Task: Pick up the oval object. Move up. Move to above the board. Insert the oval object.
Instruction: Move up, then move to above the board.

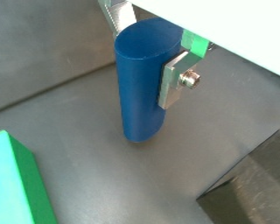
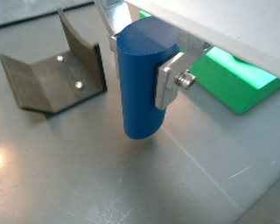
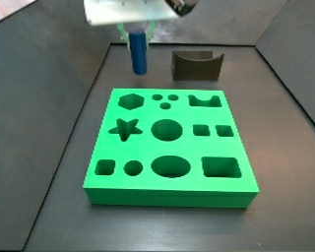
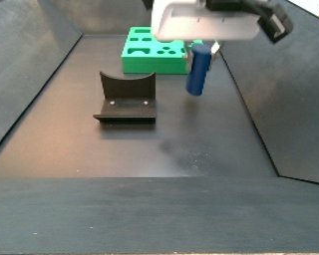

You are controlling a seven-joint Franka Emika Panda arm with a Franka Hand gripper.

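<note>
Between the claw's (image 1: 149, 44) silver fingers (image 1: 175, 80), upright blue oval object (image 1: 143, 87), pinched near its top, beyond the board (image 3: 172, 148)

The gripper (image 1: 149, 54) points straight down, fingers (image 1: 174, 79) clamped on the oval object (image 1: 143, 87).

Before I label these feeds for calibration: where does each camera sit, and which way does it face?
Wrist view: on the arm's wrist, looking down the gripper shut on the oval object.
Wrist view: likewise, facing the fixture and board.
Side view: high, beyond the board, facing the peg.
Side view: opposite end, facing the fixture.
All four views show the peg.
</note>
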